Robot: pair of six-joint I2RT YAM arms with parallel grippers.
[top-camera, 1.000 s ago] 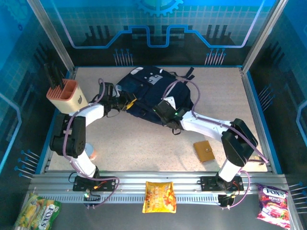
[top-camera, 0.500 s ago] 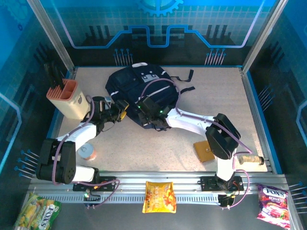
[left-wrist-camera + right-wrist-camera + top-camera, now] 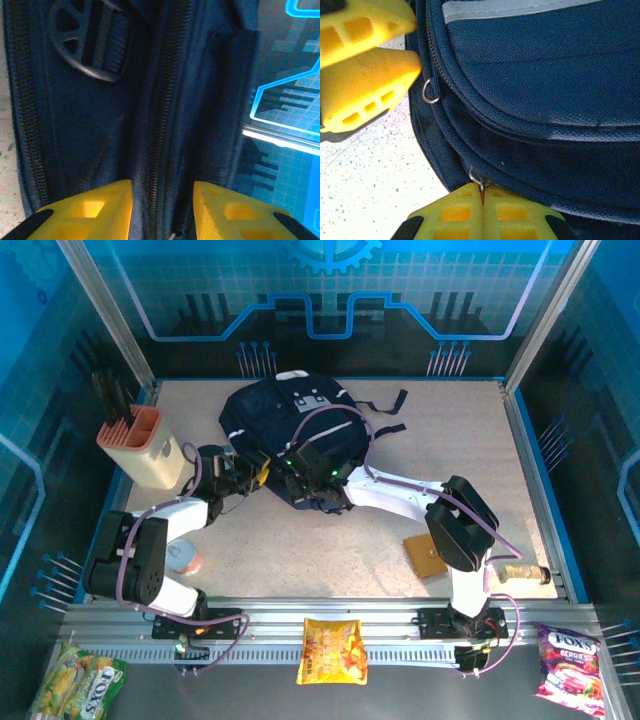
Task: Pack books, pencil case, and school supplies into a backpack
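The navy backpack point(image 3: 300, 420) lies flat at the back middle of the table. My right gripper point(image 3: 302, 487) sits at its near edge. In the right wrist view the right gripper point(image 3: 481, 187) is shut on the metal zipper pull point(image 3: 479, 176) of the backpack point(image 3: 535, 75). My left gripper point(image 3: 257, 472) is at the backpack's left side. Its yellow fingers point(image 3: 100, 207) are open and hold nothing. A tan-brown square school supply point(image 3: 425, 555) lies near the right arm. The books and pencil case are hidden.
A peach-and-cream holder point(image 3: 140, 445) with black tools stands at the far left. A small round item point(image 3: 185, 558) lies by the left arm and a small cylinder point(image 3: 520, 572) by the right base. Snack bags point(image 3: 333, 650) lie on the front rail and beside it.
Over the last second the right arm swung left along the backpack's near edge and the backpack shifted left. The left arm drew back to the left and toward the front rail.
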